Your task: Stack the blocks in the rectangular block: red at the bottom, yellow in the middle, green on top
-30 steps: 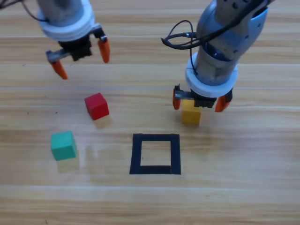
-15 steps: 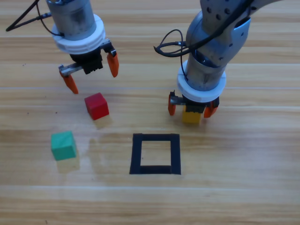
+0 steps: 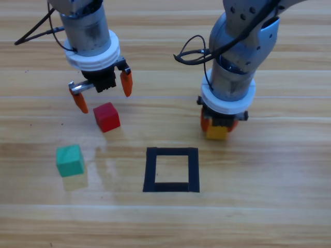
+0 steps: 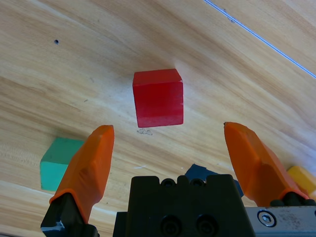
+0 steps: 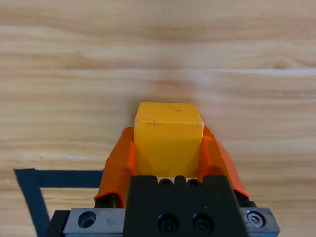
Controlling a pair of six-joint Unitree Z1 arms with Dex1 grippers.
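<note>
The right gripper [image 3: 219, 125], clamped on the small yellow cube [image 3: 216, 133], hides most of it. At ten o'clock, the left gripper [image 3: 102, 90] gapes wide above the small red cube [image 3: 107, 117].

The table [image 3: 269, 206] was pale wood with visible grain and a slight sheen. The red cube [image 4: 158, 98] ahead of the left gripper [image 4: 170, 148] looked smooth and matt. The yellow cube [image 5: 168, 136] between the right gripper [image 5: 168, 163] jaws was smooth, with small dark specks. Both grippers' jaws looked like smooth orange plastic.
</note>
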